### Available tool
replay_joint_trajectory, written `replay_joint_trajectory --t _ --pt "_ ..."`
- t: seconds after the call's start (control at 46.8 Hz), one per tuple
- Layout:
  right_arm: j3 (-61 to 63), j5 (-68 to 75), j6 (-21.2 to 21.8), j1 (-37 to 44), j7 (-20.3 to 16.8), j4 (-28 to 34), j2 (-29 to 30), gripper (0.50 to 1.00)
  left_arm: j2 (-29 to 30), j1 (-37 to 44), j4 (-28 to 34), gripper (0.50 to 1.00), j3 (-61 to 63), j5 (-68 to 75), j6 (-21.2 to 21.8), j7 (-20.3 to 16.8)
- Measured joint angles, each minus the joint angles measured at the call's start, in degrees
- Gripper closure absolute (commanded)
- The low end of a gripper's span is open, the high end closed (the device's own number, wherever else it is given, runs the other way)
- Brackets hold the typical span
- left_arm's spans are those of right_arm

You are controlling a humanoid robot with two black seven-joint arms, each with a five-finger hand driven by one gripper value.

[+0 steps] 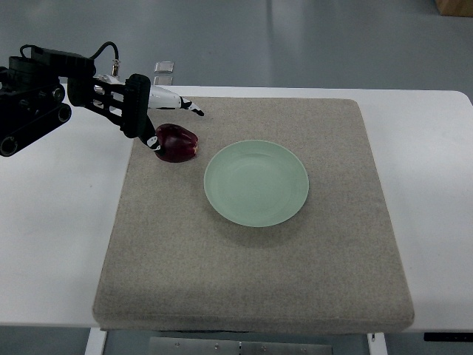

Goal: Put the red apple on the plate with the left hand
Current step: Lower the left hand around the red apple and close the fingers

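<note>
— One white tabletop (436, 185), carrying one grey-beige mat (244, 281) across most of its middle; grey floor beyond the far edge, plus a brown box corner (454, 6) at the top right.

— And on the mat?

— One pale green plate (256, 183), empty, near the mat's centre. One red apple (177, 142), lying on the mat toward its far left corner, just left of the plate and apart from its rim.

— Hands?

— Only one showing: left hand (151, 118), reaching in from the left edge over the far left part of the tabletop. Fingers (183, 104) spread, white with dark tips, stretched out past the apple's far side. Thumb down against the apple's left flank, touching or nearly so; hard to tell which. No closed grasp around the fruit.

— Anything else?

— One small clear object (164, 67) beyond the far edge, too small to name.
</note>
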Motion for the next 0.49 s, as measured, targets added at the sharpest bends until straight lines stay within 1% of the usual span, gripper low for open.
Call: replay_joint_trajectory --t 0.427,0.491 --pt "0.00 0.00 0.00 0.00 0.00 0.00 0.00 0.536 -0.27 1.13 0.16 0.506 2.02 -0.54 0.00 -0.09" --pt "-0.01 0.00 0.00 0.00 0.00 0.00 0.00 0.536 -0.33 1.18 0.22 0.506 2.31 -0.63 0.57 -0.09"
